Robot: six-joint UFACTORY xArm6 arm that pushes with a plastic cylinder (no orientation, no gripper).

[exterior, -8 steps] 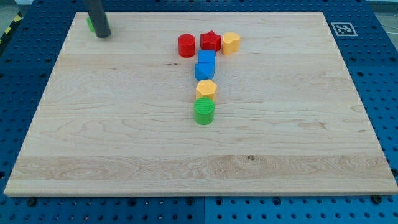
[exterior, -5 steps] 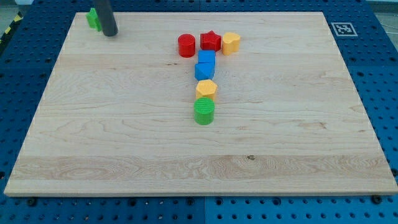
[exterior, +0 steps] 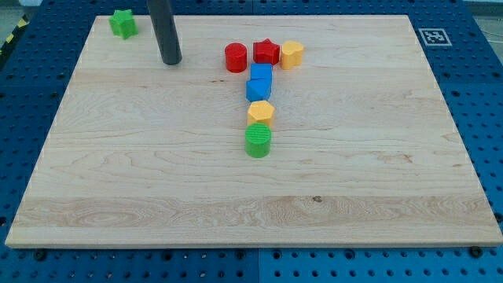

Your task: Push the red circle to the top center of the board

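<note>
The red circle (exterior: 236,57) sits near the top centre of the wooden board (exterior: 157,173), touching nothing on its left. A red star (exterior: 266,52) is just to its right, then a yellow block (exterior: 292,54). My tip (exterior: 171,60) is on the board to the left of the red circle, about a block's width and a half away from it, at about the same height in the view.
Below the red star, two blue blocks (exterior: 259,82), a yellow block (exterior: 261,112) and a green cylinder (exterior: 258,141) form a column. A green star (exterior: 122,23) sits at the board's top left corner. A marker tag (exterior: 432,36) lies off the board's top right.
My tip has moved from beside the green star to the right and slightly down, toward the red circle. No block has moved.
</note>
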